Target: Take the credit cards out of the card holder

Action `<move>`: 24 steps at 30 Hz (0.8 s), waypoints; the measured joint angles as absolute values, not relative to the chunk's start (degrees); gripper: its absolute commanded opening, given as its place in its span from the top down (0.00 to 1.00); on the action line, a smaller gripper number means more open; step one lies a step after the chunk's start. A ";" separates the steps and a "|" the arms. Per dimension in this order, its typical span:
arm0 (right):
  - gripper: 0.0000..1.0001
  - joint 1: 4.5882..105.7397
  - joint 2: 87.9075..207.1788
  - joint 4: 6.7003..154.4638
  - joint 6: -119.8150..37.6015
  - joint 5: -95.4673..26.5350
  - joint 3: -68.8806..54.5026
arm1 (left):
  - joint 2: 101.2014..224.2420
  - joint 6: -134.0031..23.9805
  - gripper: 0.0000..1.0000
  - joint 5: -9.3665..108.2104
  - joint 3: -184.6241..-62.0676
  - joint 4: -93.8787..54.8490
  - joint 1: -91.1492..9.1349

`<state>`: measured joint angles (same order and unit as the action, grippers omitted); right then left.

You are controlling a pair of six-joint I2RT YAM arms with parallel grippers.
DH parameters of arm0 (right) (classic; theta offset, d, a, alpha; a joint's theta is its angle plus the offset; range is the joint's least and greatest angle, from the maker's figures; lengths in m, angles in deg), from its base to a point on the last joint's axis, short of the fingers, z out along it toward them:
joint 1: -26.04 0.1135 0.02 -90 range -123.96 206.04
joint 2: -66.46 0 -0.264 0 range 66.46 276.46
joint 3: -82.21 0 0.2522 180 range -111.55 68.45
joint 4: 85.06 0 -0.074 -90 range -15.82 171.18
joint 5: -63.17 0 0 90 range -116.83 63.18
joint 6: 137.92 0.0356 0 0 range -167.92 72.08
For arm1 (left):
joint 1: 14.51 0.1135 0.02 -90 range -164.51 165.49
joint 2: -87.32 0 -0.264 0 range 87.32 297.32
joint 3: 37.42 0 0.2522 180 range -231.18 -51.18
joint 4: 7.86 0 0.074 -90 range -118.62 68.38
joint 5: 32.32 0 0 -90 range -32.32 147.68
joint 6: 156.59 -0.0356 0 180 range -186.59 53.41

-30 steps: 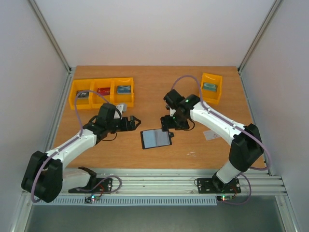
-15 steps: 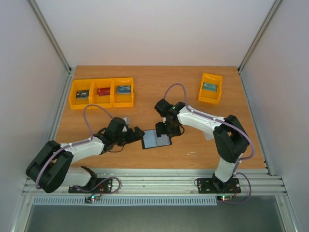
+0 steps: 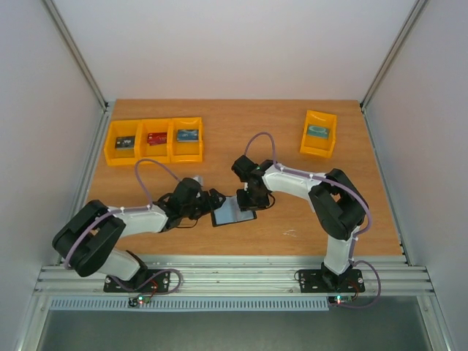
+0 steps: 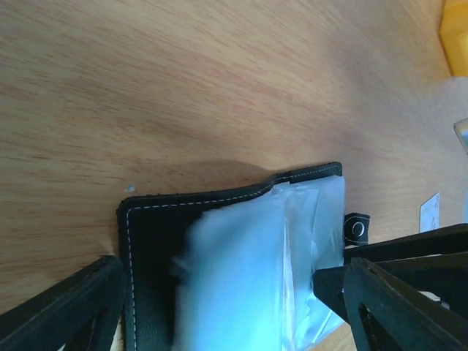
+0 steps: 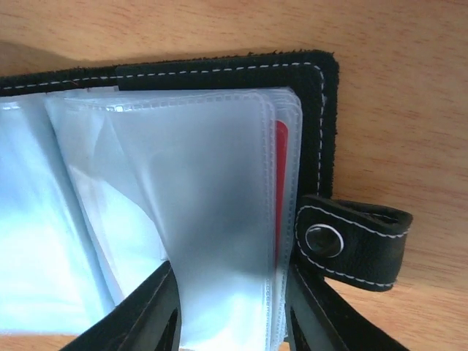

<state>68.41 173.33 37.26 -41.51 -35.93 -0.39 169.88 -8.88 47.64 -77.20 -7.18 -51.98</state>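
The card holder (image 3: pixel 232 212) lies open on the table between both arms, black with white stitching, its clear plastic sleeves fanned up. My right gripper (image 5: pixel 227 322) is closing on the stack of sleeves (image 5: pixel 212 219) beside the snap tab (image 5: pixel 351 245). The thin edge of a red credit card (image 5: pixel 281 183) shows inside that stack; no other card shows. My left gripper (image 4: pixel 227 314) is open and low over the holder (image 4: pixel 153 241), one finger (image 4: pixel 66 314) just past its stitched end, the other finger (image 4: pixel 395 292) by the tab (image 4: pixel 356 229). Blurred sleeves (image 4: pixel 248 270) lie between them.
Three joined yellow bins (image 3: pixel 111 150) with small items stand at the back left. A single yellow bin (image 3: pixel 319 148) sits at the back right. A corner of a yellow bin (image 4: pixel 455 29) and a white slip (image 4: pixel 430 212) show in the left wrist view.
Both arms came in low from either side to the holder. The right gripper's jaws narrowed onto the sleeves. The holder shifted slightly left and turned a little.
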 measured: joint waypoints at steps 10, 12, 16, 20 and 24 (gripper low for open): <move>0.69 68.32 170.93 44.32 -41.81 -43.80 4.13 | 171.89 -8.55 0.42 47.66 -77.74 -5.87 -54.54; 0.69 68.32 170.84 45.04 -41.79 -45.26 4.35 | 172.07 -8.75 0.54 47.40 -77.74 -5.94 -54.69; 0.69 68.32 170.84 45.71 -41.40 -46.92 4.37 | 172.22 -8.90 0.87 46.87 -77.57 -5.91 -54.76; 0.68 68.34 170.84 46.44 -40.61 -48.06 4.37 | 172.48 -9.73 1.00 46.55 -77.50 -5.56 -54.76; 0.64 68.04 169.90 45.89 -40.28 -47.91 4.46 | 171.91 -11.59 1.00 46.09 -77.44 -5.08 -54.76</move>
